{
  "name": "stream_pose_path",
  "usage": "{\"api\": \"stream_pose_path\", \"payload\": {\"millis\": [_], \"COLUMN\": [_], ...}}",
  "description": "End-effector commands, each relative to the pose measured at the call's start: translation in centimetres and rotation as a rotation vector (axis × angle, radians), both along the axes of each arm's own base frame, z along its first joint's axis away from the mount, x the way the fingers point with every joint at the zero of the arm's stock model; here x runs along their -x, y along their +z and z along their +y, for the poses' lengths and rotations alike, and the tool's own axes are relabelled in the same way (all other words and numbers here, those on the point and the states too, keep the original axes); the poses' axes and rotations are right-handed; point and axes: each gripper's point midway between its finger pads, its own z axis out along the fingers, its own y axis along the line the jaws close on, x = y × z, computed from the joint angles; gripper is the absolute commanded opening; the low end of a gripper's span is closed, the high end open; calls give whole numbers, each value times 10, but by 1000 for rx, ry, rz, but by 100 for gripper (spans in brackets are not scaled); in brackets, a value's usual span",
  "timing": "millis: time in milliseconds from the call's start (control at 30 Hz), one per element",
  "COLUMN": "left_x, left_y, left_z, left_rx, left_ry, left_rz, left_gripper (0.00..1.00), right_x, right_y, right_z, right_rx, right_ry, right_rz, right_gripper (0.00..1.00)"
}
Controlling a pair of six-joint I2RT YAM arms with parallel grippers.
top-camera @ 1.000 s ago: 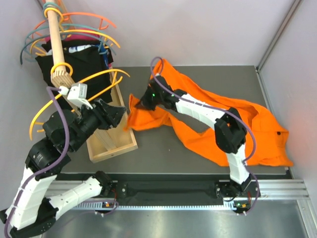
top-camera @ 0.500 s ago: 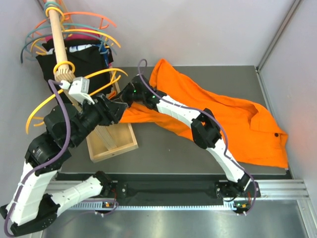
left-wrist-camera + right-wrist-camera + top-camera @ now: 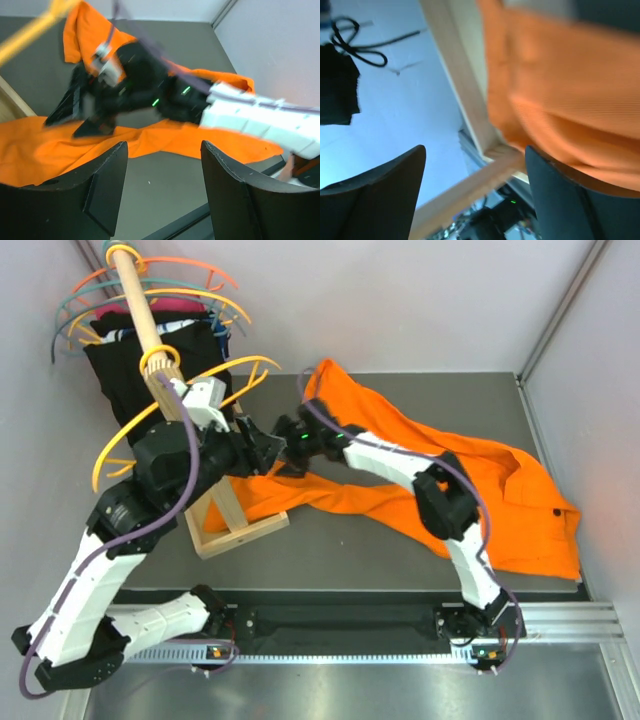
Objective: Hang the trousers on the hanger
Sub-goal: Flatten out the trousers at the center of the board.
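Where they meet nose-to-nose over the trousers [image 3: 470, 465], left end effector [image 3: 162, 165] and right end effector [image 3: 475, 155] gape released.

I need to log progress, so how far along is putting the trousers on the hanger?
Done: one end of the trousers reaches the wooden rack base, near the hanger. In hand: nothing; the left gripper and right gripper stand open, gripping no cloth. Left: most of the cloth lies on the table, and the hanger hangs on the pole, bare.
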Motion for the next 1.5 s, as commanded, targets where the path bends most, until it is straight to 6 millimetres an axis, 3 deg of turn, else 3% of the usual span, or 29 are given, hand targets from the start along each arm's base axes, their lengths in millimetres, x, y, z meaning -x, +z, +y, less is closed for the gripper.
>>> {"api": "stream_pose_path", "payload": {"millis": [0,67,133,267,367,467,633,767,900,1067,1200,1300,1400,1467], "left_x": [-13,-16,-16,-12,-6,15,45,70,86,89,89,86,83,80], "left_y": [0,0,0,8,14,24,34,54,74,98,114,116,114,111], "left_z": [-19,-23,-25,-19,-20,-27,-2,17,9,5,8,6,5,4], "left_rx": [-14,-15,-13,26,32,53,110,207,287,321,338,335,335,331], "left_ry": [-46,-54,-55,-48,-82,-195,-188,-184,-269,-295,-286,-283,-272,-267], "left_rz": [-14,-12,-15,-55,-81,-106,-145,-191,-214,-242,-277,-269,-259,-250], "left_gripper": [65,65,64,65,69,71,75,80,81,81,81,81,81,81], "right_x": [-55,-56,-48,-27,-16,-2,5,6,22,45,43,37,37,39], "right_y": [78,88,98,63,47,32,-1,-14,-42,-69,-82,-67,-59,-50], "right_z": [-97,-130,-142,-151,-146,-132,-125,-119,-108,-88,-86,-92,-93,-95], "right_rx": [35,71,72,84,103,117,173,204,263,354,509,534,515,489], "right_ry": [-75,-74,-12,129,217,324,414,475,594,713,693,614,572,554], "right_rz": [-249,-300,-372,-327,-367,-411,-445,-493,-547,-630,-689,-718,-727,-726], "right_gripper": [81,82,82,82,80,80,86,93,95,92,75,51,40,27]}}
